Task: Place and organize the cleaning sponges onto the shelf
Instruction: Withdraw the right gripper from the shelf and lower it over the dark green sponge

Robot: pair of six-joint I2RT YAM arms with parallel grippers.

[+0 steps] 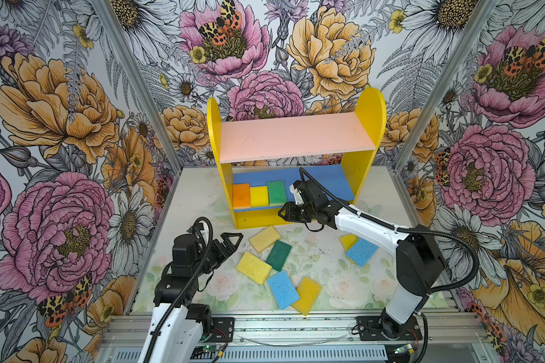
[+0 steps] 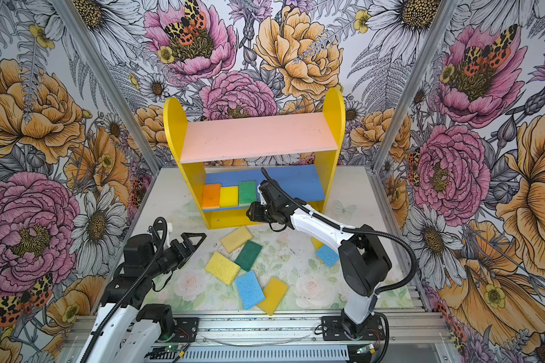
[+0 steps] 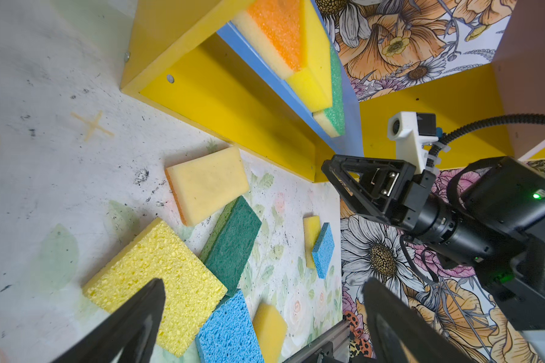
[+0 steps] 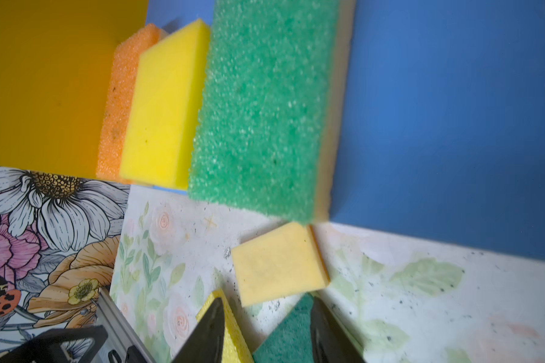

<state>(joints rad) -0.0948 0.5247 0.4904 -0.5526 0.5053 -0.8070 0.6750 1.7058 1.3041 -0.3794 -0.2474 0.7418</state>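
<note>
The shelf stands at the back with a bare pink upper board. Its blue lower board carries an orange sponge, a yellow one and a green one side by side. My right gripper hovers at the lower board's front edge, just right of the green sponge, open with nothing between its fingers. On the table lie several more sponges: pale yellow, dark green, bright yellow, blue. My left gripper is wide open and empty, left of them.
Another yellow sponge lies partly under the blue one near the front rail. A second blue sponge overlaps a yellow one under the right arm. Floral walls close in both sides and the back.
</note>
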